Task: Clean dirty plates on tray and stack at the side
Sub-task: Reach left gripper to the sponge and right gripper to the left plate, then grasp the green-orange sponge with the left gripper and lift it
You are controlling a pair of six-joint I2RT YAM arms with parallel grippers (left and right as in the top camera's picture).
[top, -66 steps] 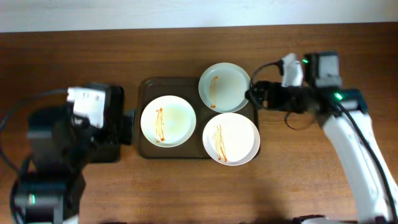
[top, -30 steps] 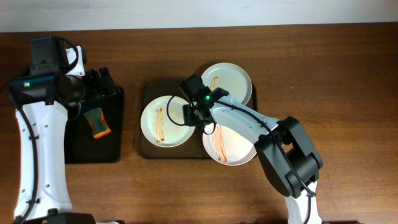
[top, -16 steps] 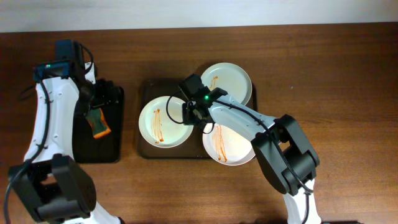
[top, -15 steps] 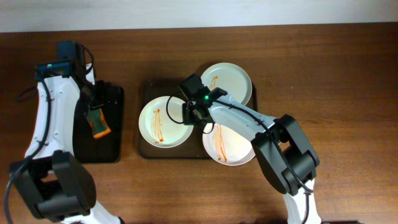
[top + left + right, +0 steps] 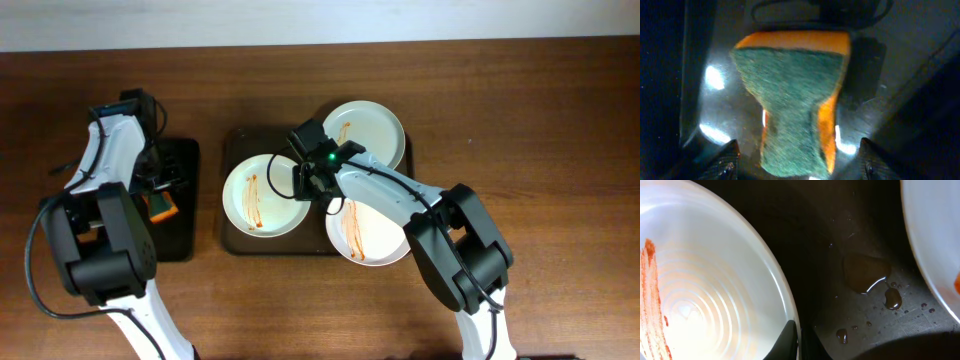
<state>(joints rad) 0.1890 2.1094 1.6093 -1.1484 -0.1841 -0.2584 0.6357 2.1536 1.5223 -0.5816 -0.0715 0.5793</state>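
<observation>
Barely under way: pinching the left plate's (image 5: 262, 196) rim with the right gripper (image 5: 303, 185) and poising the left gripper (image 5: 797, 161), jaws spread wide, over the sponge (image 5: 790, 90) on the black tray (image 5: 180, 236), with all three plates (image 5: 366, 133) on the brown tray (image 5: 232, 146) sauce-streaked, none stacked.

- Left arm (image 5: 112, 150): slim white shell links between bulky black joint housings, with a small teal light near its far end. A thin black cable (image 5: 30, 262) loops out beside its base.
- Right arm (image 5: 385, 192): the same white links and rounded black joints, with a bright green light (image 5: 326, 157) on the black wrist block.
- Left gripper (image 5: 798, 161): two dark fingertips (image 5: 724, 160) with a fine ribbed texture that glints grey.
- Right gripper (image 5: 799, 341): two black fingers, both only partly in view.
</observation>
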